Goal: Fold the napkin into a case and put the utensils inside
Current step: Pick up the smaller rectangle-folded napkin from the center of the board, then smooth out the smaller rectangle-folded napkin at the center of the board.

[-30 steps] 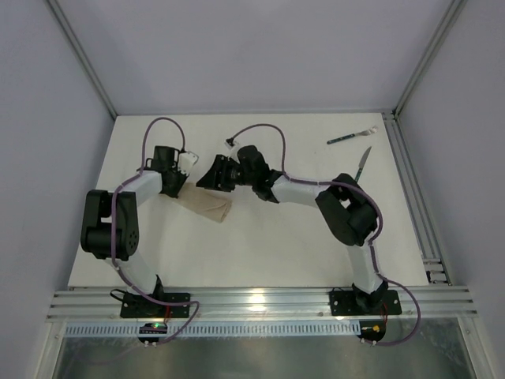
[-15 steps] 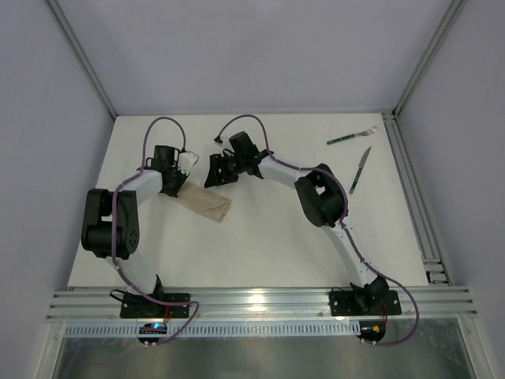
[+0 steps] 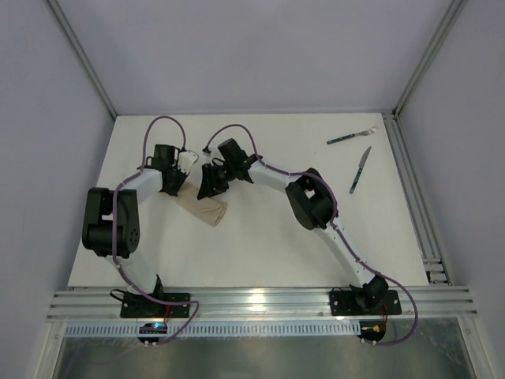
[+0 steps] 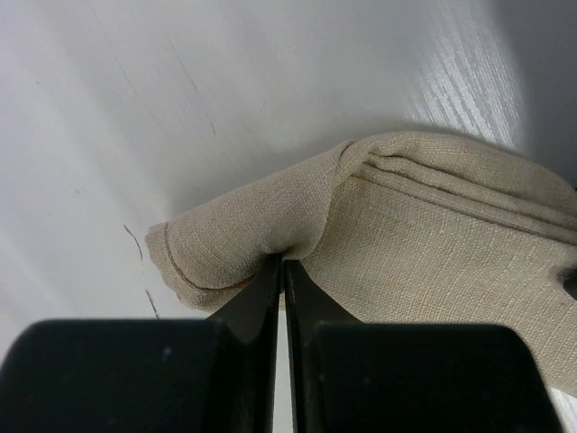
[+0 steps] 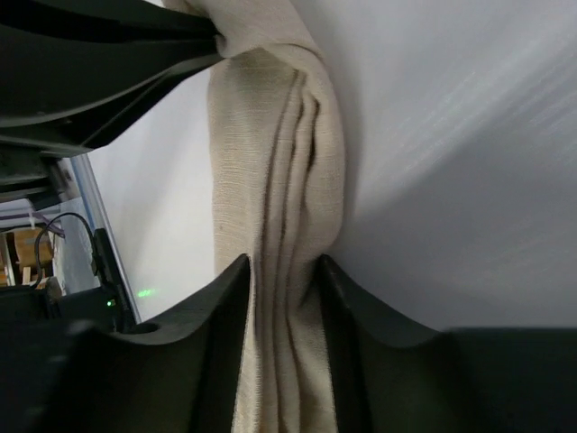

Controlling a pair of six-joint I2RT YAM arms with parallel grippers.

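The folded napkin (image 3: 207, 210) lies left of middle on the table (image 3: 260, 245), long axis running far-left to near-right; the left gripper (image 4: 285, 271) pinches its far-left end, fingers nearly meeting; only the wrist views show the right gripper (image 5: 284, 271) squeezing the layered folds.

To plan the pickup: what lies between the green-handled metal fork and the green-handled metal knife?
Only bare white table separates the green-handled fork from the green-handled knife; the top external view shows it.

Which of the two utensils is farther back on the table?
The fork, lying nearly crosswise, is farthest back. The knife lies just in front of it, running roughly front to back.
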